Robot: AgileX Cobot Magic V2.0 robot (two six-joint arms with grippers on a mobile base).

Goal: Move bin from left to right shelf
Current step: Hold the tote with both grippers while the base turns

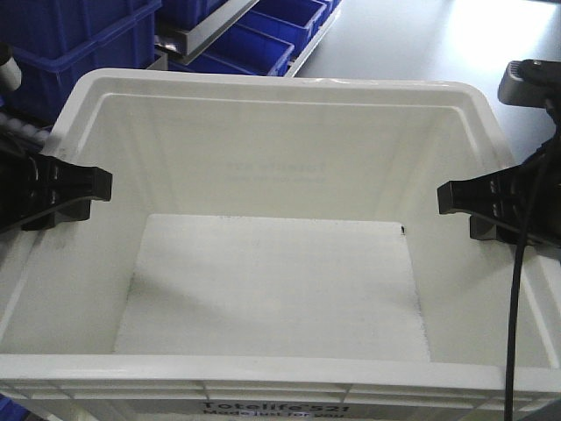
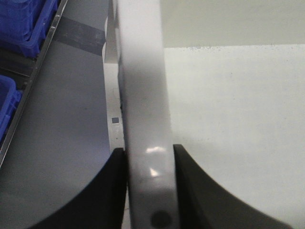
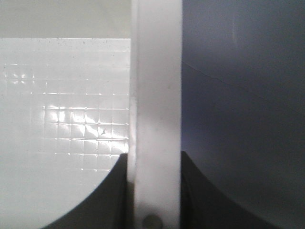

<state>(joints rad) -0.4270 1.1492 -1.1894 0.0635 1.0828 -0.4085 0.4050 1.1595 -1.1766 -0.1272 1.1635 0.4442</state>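
A large empty white bin [image 1: 272, 96] fills the front view, held up close to the camera. My left gripper [image 1: 83, 189] is shut on the bin's left wall; in the left wrist view its black fingers [image 2: 107, 191] clamp the white rim [image 2: 143, 95] from both sides. My right gripper [image 1: 465, 200] is shut on the bin's right wall; in the right wrist view its fingers [image 3: 205, 195] clamp the rim [image 3: 157, 95] the same way. The bin's gridded floor [image 3: 71, 119] shows inside.
Blue bins [image 1: 79, 44] stand on a shelf with a metal rail [image 1: 210, 31] at the back left, and show at the left edge of the left wrist view [image 2: 24, 24]. Grey floor [image 1: 412, 39] lies beyond the bin at the back right.
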